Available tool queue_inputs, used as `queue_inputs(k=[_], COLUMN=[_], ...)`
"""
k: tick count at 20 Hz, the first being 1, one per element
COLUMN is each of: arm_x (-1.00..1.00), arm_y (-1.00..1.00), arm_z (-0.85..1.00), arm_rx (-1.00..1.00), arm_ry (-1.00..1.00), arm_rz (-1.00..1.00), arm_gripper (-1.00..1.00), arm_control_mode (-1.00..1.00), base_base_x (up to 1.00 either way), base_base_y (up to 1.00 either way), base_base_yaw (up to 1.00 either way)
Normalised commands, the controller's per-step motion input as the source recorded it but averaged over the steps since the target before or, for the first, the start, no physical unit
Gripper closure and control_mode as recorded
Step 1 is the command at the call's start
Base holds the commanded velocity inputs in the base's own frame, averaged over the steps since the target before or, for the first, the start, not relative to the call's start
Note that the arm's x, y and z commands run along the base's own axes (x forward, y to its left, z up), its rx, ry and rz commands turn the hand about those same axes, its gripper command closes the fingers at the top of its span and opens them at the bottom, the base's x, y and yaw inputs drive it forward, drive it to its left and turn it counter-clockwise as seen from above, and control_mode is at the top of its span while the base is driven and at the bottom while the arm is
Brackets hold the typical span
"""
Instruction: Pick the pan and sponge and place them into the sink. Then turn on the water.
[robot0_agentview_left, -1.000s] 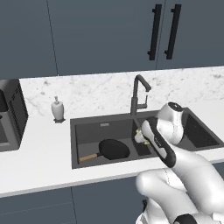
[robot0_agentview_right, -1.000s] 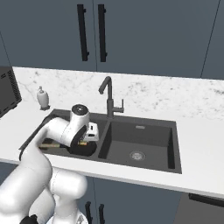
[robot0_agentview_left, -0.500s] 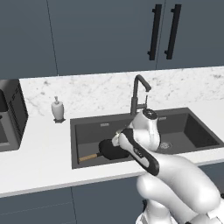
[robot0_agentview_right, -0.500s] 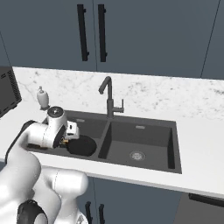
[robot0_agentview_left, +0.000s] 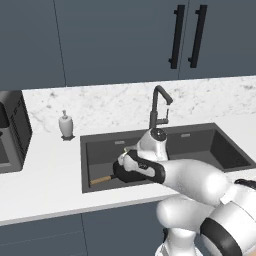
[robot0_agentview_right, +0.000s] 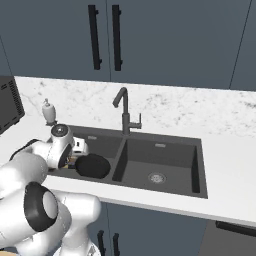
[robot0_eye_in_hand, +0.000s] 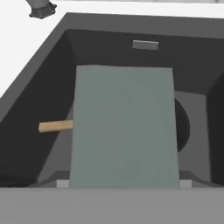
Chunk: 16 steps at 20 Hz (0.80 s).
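Observation:
The black pan (robot0_agentview_left: 131, 176) lies in the left basin of the dark sink (robot0_agentview_left: 227, 152), its wooden handle (robot0_agentview_left: 100, 179) pointing left. My gripper (robot0_agentview_left: 124, 160) hangs low over that basin, just above the pan, shut on the sponge (robot0_agentview_left: 123, 153). In the hand view the sponge's grey-green top (robot0_eye_in_hand: 124, 127) fills the middle and hides my fingertips. The pan handle (robot0_eye_in_hand: 54, 126) shows on its left and the pan's rim (robot0_eye_in_hand: 183, 127) on its right. From the right base view, the gripper (robot0_agentview_right: 79, 148) is beside the pan (robot0_agentview_right: 93, 166) inside the sink (robot0_agentview_right: 160, 160).
The tall dark faucet (robot0_agentview_left: 158, 107) stands behind the divider between the basins. A white soap dispenser (robot0_agentview_left: 65, 125) sits on the marble counter left of the sink, and a dark appliance (robot0_agentview_left: 10, 131) stands further left. The right basin (robot0_agentview_right: 157, 176) has a round drain.
The arm has swung left and down from near the faucet to above the pan in the left basin, carrying the sponge. The pan has stayed in place.

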Motion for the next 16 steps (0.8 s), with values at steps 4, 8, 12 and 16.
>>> queue_inputs(k=[4,8,12,16], arm_x=[0.61,0.47,0.31,0.19], arm_y=[0.00,0.00,0.00,0.00], arm_z=[-0.16,-0.27,-0.40,-0.56], arm_rx=[0.00,0.00,0.00,0.00], arm_ry=[0.00,0.05,0.10,0.11], arm_rz=[0.00,0.00,0.00,0.00], arm_gripper=[1.00,1.00,1.00,1.00], arm_control_mode=[-1.00,-1.00,-1.00,-1.00], base_base_x=[0.00,0.00,0.00,0.00], base_base_y=[0.00,0.00,0.00,0.00], base_base_yaw=[0.00,0.00,0.00,0.00])
